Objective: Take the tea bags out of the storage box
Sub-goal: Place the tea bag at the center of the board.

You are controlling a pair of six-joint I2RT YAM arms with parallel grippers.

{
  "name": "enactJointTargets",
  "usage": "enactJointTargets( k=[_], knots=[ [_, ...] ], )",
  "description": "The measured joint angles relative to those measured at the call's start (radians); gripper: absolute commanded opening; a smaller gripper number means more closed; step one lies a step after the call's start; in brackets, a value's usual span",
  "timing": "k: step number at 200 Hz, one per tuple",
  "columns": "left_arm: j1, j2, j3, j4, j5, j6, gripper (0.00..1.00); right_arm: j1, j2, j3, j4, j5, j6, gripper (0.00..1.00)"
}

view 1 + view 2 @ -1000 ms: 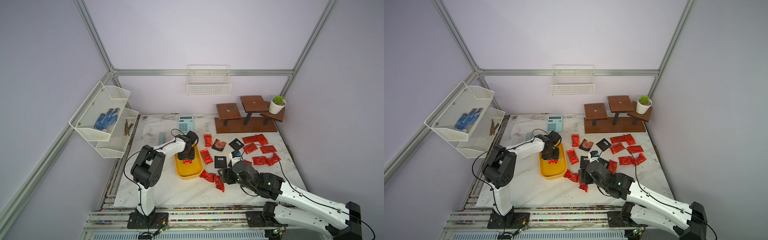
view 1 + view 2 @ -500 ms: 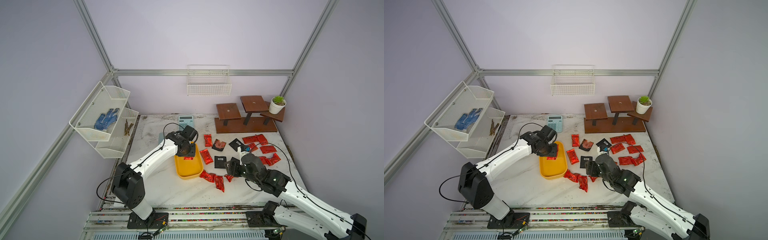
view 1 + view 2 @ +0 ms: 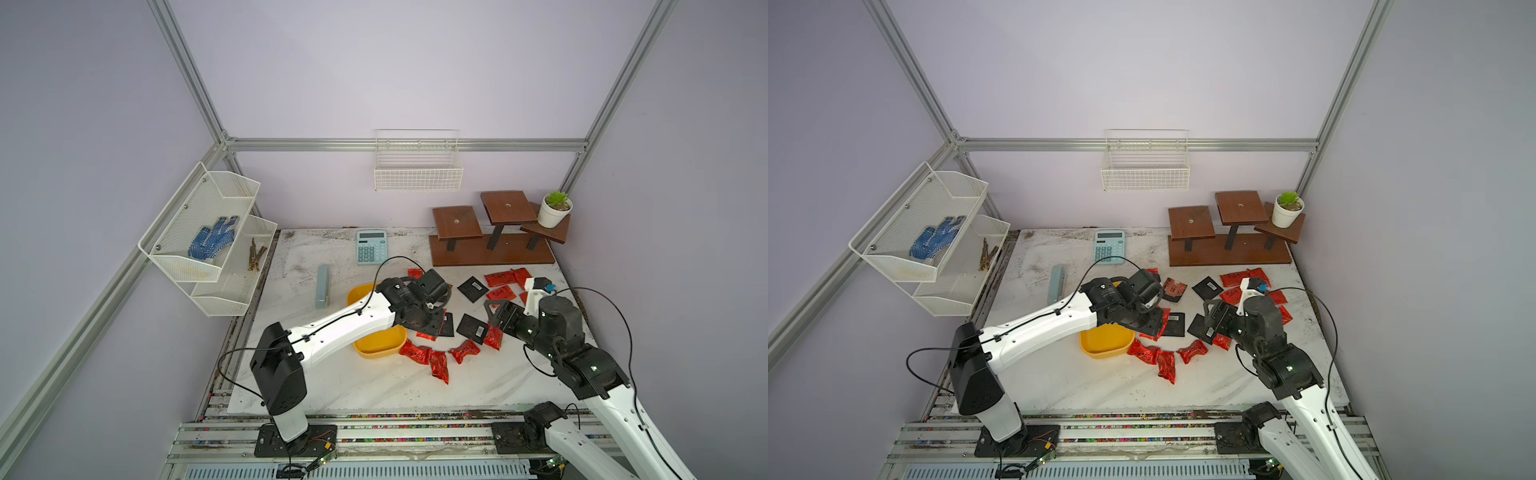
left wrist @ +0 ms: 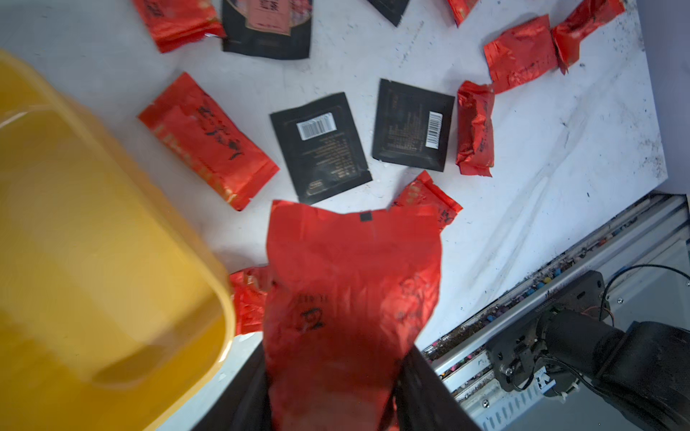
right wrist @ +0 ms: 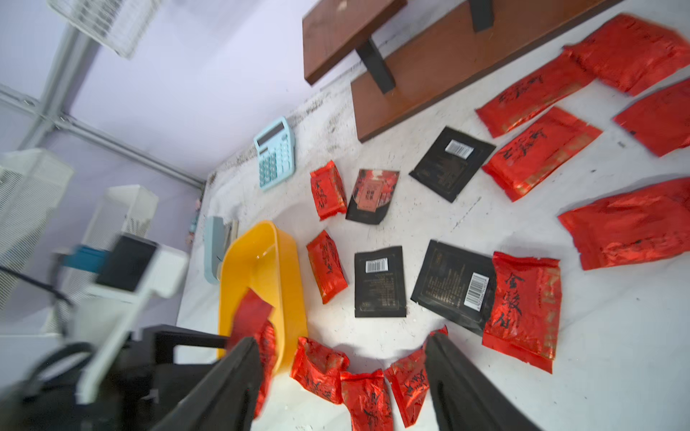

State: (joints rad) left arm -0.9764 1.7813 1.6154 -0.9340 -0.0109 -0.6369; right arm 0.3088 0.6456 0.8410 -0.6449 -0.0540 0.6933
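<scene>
Your left gripper (image 4: 336, 358) clamps a red tea bag (image 4: 351, 283) just beside the storage box (image 4: 93, 242); your right gripper (image 5: 341, 339) hangs spread wide, empty.

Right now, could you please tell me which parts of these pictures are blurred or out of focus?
Left wrist view: the gripped red sachet and the storage box near the lens are soft, the black barcode sachets crisp. Right wrist view: the left arm is smeared, the calculator clear. Both top views: evenly lit, sharp.
</scene>
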Motion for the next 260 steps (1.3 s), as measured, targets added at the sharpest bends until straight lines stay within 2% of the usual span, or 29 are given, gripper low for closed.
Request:
enactJointTargets(
  k=[48, 89, 130, 194, 260],
  knots=[
    [-0.089, 0.253, 0.159, 0.036, 0.048, -0.005, 0.5, -0.014, -0.105, 0.18, -0.066, -0.016, 0.035, 0.74],
    [-0.119, 0.397, 0.273, 0.051, 0.072, -0.001, 0.49, -0.014, -0.133, 0.235, -0.154, -0.019, 0.034, 0.74],
    [-0.133, 0.455, 0.336, 0.05, 0.082, 0.005, 0.51, -0.014, -0.168, 0.233, -0.248, -0.014, 0.024, 0.74],
    [-0.159, 0.538, 0.38, 0.057, 0.122, 0.013, 0.5, -0.014, -0.179, 0.21, -0.269, -0.014, 0.021, 0.74],
    [-0.159, 0.555, 0.392, 0.064, 0.139, 0.021, 0.5, -0.014, -0.181, 0.185, -0.274, -0.015, 0.019, 0.74]
  ],
)
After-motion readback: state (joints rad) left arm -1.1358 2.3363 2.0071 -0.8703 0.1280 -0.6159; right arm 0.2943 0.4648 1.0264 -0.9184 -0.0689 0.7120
